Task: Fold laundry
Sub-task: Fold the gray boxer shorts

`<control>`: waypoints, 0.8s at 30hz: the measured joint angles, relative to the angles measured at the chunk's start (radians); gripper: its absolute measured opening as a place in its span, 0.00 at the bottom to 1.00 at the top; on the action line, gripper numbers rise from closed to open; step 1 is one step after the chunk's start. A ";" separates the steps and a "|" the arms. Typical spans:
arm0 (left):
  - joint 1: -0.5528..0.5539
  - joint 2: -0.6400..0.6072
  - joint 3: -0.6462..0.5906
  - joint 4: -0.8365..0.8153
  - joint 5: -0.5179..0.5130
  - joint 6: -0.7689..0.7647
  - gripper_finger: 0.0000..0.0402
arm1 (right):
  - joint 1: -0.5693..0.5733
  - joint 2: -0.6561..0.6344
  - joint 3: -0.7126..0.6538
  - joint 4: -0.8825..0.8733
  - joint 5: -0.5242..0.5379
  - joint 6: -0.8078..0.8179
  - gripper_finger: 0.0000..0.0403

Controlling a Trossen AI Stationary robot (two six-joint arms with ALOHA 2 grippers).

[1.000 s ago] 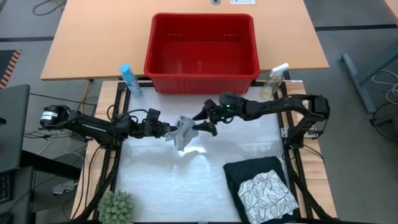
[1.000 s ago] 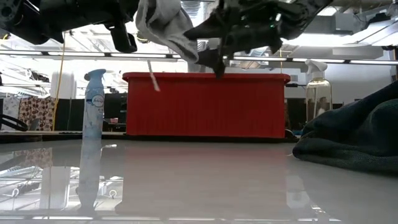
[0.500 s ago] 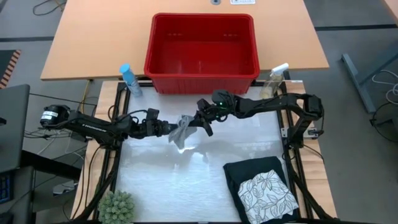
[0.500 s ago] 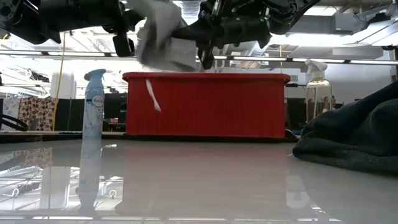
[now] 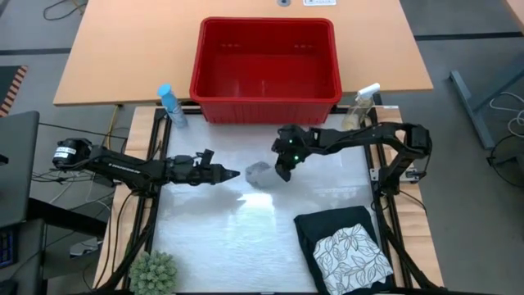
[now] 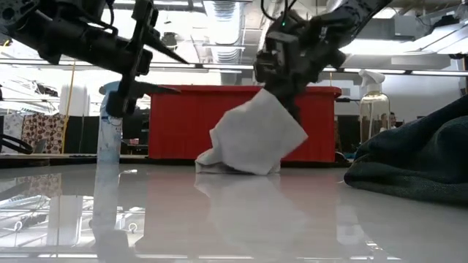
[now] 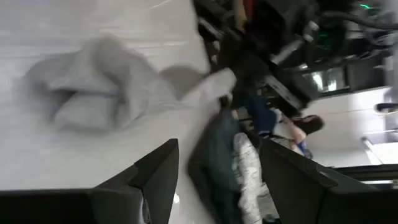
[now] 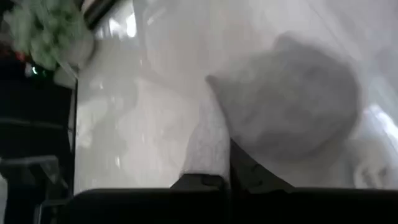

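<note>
While the right jaws (image 6: 281, 91) pinch the small grey cloth's (image 6: 252, 139) edge, the left jaws (image 5: 233, 174) hang apart beside it.

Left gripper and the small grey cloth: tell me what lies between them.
Nothing: in the high view only bare white table separates the open left gripper from the small grey cloth, which the right gripper holds.

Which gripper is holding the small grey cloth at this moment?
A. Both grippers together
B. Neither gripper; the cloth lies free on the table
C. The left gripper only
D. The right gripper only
D. The right gripper is shut on the top corner of the small grey cloth, whose lower edge touches the table, while the left gripper is open and apart from the cloth.
</note>
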State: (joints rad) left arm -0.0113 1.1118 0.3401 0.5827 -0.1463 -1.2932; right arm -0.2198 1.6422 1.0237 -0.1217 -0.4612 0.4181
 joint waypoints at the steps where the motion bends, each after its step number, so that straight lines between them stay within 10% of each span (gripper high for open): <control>1: 0.000 0.000 0.000 -0.018 0.002 0.000 0.52 | 0.011 -0.005 -0.006 -0.011 0.004 0.001 0.04; 10: 0.005 0.000 0.000 -0.145 -0.001 0.034 0.52 | 0.095 -0.104 -0.008 -0.069 0.054 0.090 0.04; 24: 0.004 0.000 0.000 0.125 0.079 -0.021 0.52 | 0.267 -0.431 -0.007 -0.685 0.116 0.509 0.04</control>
State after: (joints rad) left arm -0.0074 1.1118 0.3397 0.7078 -0.0670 -1.3140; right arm 0.0471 1.2110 1.0168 -0.8069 -0.3456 0.9266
